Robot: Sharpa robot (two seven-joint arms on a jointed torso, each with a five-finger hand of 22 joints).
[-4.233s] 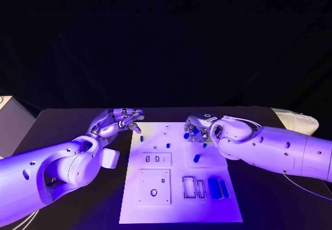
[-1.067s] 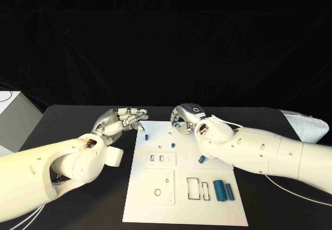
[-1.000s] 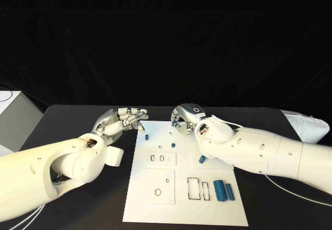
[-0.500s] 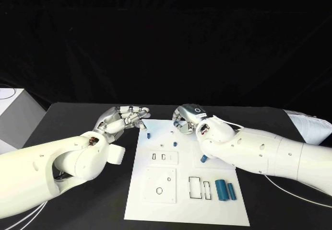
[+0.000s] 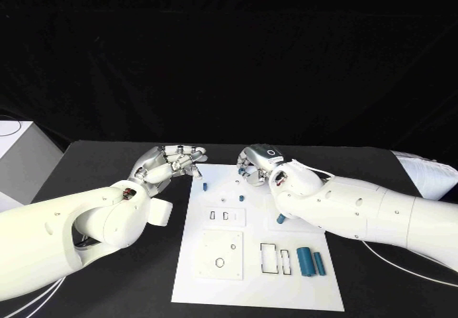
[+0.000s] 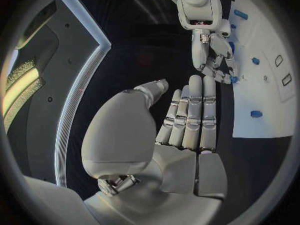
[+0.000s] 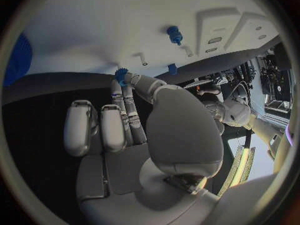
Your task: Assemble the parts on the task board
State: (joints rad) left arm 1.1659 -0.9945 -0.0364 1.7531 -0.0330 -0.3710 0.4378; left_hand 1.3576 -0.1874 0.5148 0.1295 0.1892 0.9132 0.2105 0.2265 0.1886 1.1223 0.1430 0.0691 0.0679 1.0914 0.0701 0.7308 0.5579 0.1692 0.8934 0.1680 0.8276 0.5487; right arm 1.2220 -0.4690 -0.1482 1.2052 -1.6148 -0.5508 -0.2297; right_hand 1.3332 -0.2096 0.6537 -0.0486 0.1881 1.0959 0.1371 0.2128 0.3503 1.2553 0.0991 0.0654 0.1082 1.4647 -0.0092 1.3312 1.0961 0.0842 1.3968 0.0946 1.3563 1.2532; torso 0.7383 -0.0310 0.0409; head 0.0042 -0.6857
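Note:
The white task board [image 5: 256, 290] lies in the middle of the black table. My right hand [image 5: 256, 163] hovers over its far edge and pinches a small blue part [image 7: 120, 74] between thumb and fingertips; the same part [image 6: 232, 78] shows in the left wrist view. My left hand [image 5: 172, 163] hangs just off the board's far left corner, fingers loosely extended, holding nothing. Small blue parts stand on the board at the far left [image 5: 205, 187], near the middle [image 5: 242, 197] and beside my right forearm [image 5: 282, 218]. Two blue cylinders [image 5: 306, 261] lie side by side at the near right.
Raised white blocks with slots [image 5: 224, 215] and holes [image 5: 222, 255] sit on the board's left half, and two rectangular outlines [image 5: 274, 259] lie beside the cylinders. A white box [image 5: 17, 156] stands at the table's left edge, and a pale bundle [image 5: 429, 175] at the right.
Over the last four seconds my right hand has moved left along the board's far edge, closer to my left hand, still pinching the blue part. In the last second both hands hardly move.

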